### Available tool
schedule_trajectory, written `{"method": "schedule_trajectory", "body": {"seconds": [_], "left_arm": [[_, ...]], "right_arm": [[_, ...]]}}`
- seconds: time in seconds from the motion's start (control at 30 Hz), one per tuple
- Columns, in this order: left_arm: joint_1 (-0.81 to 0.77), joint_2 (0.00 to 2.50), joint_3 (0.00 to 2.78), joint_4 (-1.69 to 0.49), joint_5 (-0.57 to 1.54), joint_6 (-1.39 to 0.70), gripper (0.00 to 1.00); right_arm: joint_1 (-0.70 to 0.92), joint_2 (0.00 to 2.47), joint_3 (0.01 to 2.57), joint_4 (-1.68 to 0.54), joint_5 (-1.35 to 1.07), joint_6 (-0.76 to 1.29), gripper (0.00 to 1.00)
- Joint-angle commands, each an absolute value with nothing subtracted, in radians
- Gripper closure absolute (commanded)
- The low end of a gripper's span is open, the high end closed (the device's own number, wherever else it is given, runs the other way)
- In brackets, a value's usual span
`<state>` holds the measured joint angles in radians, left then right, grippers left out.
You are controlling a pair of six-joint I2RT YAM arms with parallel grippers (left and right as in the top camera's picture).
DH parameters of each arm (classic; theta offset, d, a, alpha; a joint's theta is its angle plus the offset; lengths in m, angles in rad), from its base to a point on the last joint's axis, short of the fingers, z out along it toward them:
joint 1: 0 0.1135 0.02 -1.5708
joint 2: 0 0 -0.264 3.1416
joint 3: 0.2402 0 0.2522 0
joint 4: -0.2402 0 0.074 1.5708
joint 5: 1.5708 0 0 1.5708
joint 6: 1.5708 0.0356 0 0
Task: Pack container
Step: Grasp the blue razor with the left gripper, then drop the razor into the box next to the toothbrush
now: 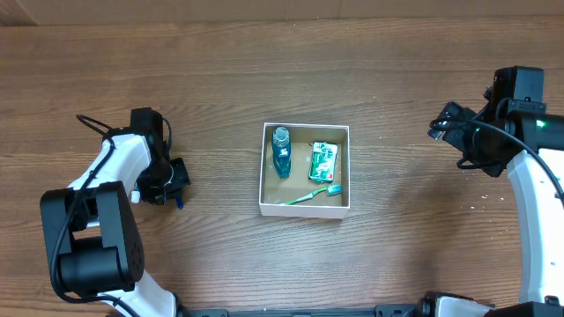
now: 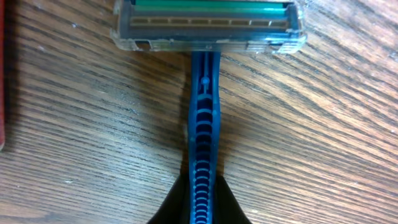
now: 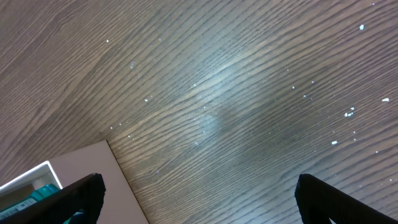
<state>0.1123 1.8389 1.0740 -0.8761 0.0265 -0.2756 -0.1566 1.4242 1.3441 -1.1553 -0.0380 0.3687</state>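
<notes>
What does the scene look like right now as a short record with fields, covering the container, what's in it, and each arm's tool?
container: white-walled box, mid-table
inside: blue bottle, green packet, green toothbrush
left tool: shut on the blue razor, well apart from the container
right tool: open, empty, over bare table by a container corner
not yet packed: razor, red item beside it

Small square white-walled container [image 1: 300, 211], open-topped, flat on table [image 1: 220, 88], holding blue bottle [image 1: 281, 154], green packet [image 1: 322, 162], green toothbrush [image 1: 308, 196]
</notes>
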Motion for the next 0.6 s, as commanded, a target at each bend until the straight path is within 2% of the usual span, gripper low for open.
{"method": "schedule_trajectory", "body": {"seconds": [0.0, 0.13, 0.23, 0.4, 0.5, 0.57], "left_arm": [[0.111, 1.871, 1.068, -0.886, 0.049, -0.265, 0.96], [0.1, 1.802, 1.155, -0.969, 0.049, -0.265, 0.96], [-0.014, 1.597, 1.285, -1.052, 0.038, -0.256, 0.96], [-0.403, 1.341, 1.338, -1.01, -0.026, -0.038, 0.96], [-0.653, 1.359, 1.336, -0.982, -0.057, 0.102, 0.96], [-0.72, 1.402, 1.336, -0.956, -0.063, 0.137, 0.96]], "right_arm": [[-0.158, 1.42, 1.345, -1.154, -0.04, 0.366, 0.0], [-0.158, 1.42, 1.345, -1.153, -0.04, 0.366, 0.0], [-0.159, 1.42, 1.346, -1.153, -0.04, 0.366, 0.0], [-0.159, 1.42, 1.345, -1.146, -0.04, 0.366, 0.0], [-0.158, 1.422, 1.345, -1.146, -0.04, 0.366, 0.0], [-0.158, 1.422, 1.345, -1.146, -0.04, 0.366, 0.0]]}}
